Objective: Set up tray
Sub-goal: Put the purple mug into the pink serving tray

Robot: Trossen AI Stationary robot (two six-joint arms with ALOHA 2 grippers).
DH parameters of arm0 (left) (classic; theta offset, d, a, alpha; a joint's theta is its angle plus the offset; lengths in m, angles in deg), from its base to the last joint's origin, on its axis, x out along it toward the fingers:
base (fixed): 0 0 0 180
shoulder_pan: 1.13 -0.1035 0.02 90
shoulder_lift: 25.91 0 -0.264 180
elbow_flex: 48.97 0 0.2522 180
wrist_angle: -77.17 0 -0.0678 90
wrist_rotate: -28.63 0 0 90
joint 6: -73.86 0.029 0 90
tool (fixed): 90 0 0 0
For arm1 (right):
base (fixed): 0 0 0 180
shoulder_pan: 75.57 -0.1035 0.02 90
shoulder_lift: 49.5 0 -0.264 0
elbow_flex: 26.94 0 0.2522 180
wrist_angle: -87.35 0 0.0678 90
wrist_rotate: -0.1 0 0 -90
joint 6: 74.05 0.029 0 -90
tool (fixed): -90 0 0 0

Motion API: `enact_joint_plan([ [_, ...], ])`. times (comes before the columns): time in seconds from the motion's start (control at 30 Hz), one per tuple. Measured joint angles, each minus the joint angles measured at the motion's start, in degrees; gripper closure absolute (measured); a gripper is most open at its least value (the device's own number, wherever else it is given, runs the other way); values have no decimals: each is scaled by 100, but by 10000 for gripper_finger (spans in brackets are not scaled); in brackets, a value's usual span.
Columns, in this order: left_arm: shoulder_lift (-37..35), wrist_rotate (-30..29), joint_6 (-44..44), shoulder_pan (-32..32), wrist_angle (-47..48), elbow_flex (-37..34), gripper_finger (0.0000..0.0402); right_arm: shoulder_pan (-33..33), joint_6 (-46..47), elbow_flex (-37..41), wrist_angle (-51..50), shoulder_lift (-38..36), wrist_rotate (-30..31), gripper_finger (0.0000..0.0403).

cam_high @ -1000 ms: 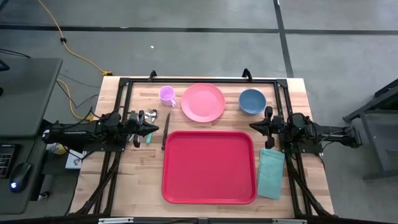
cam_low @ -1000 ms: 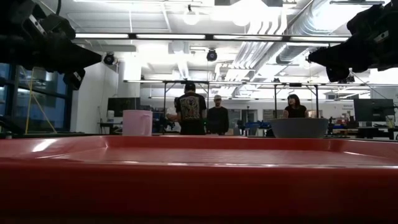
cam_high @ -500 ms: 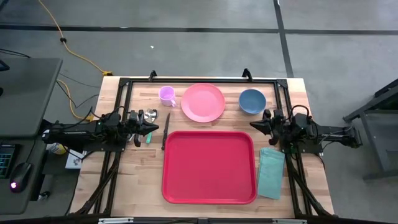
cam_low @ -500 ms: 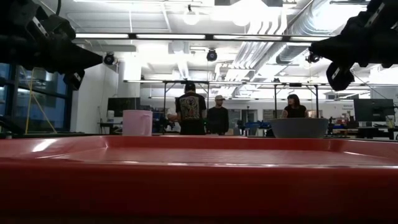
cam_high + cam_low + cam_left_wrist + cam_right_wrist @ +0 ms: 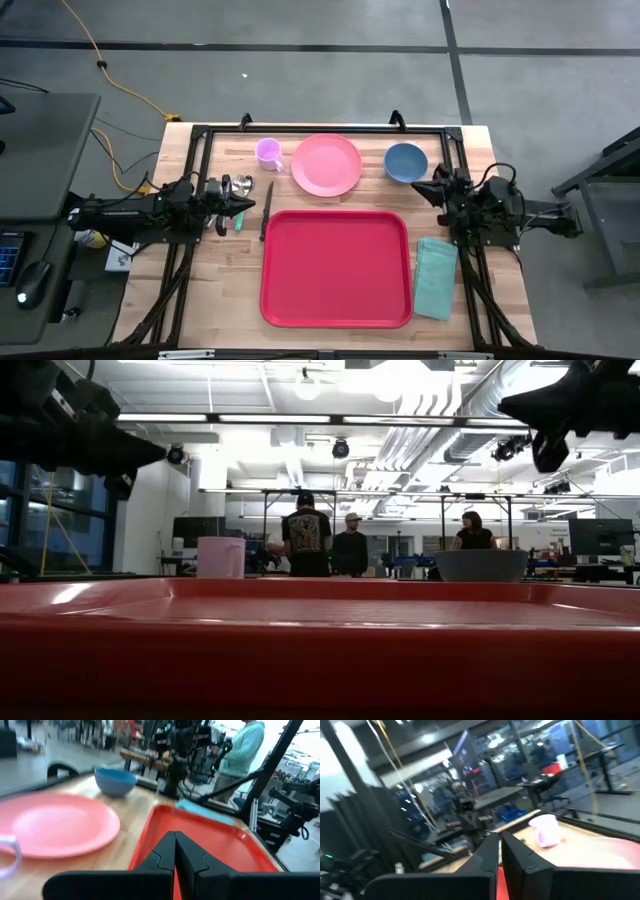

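The red tray (image 5: 337, 268) lies flat in the middle of the table and fills the lower part of the low view (image 5: 320, 650). Beyond it, along the far side, stand a pink cup (image 5: 268, 152), a round pink plate (image 5: 326, 165) and a blue bowl (image 5: 405, 162). A folded teal napkin (image 5: 435, 277) lies on the wood to the tray's right. My left gripper (image 5: 243, 207) hovers shut off the tray's far left corner, above some cutlery (image 5: 240, 186). My right gripper (image 5: 418, 189) is shut in the air between the bowl and the tray's far right corner.
A dark knife (image 5: 267, 211) lies on the wood just left of the tray. A black frame (image 5: 320, 128) runs round the table's edges. People stand in the room far beyond the table (image 5: 320, 540). Bare wood shows between the tray and the crockery.
My right gripper has risen and drawn toward the table's far edge and a little to the right, closer to the blue bowl, tipping its fingers upward. My left arm and all the tableware have stayed where they were.
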Motion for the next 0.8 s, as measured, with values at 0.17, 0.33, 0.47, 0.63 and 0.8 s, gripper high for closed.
enact_joint_plan([
  [0.17, -2, -179, 571, 0, -529, 0, 364, 0, -426, -1087, -1036, 445, 332, 402],
  [0.33, -2, -378, 1039, 0, -694, 0, 364, 0, -1040, -2510, -2010, 1526, 753, 402],
  [0.47, -2, -430, 1056, 0, -694, 0, 364, 0, -1576, -3850, -2472, 2734, 1049, 402],
  [0.63, -2, -430, 1073, 0, -677, 0, 364, 1, -2056, -5552, -2978, 4341, 1276, 402],
  [0.8, -2, -428, 1081, 0, -672, 0, 364, 8, -2154, -7014, -4060, 5948, 1571, 402],
])
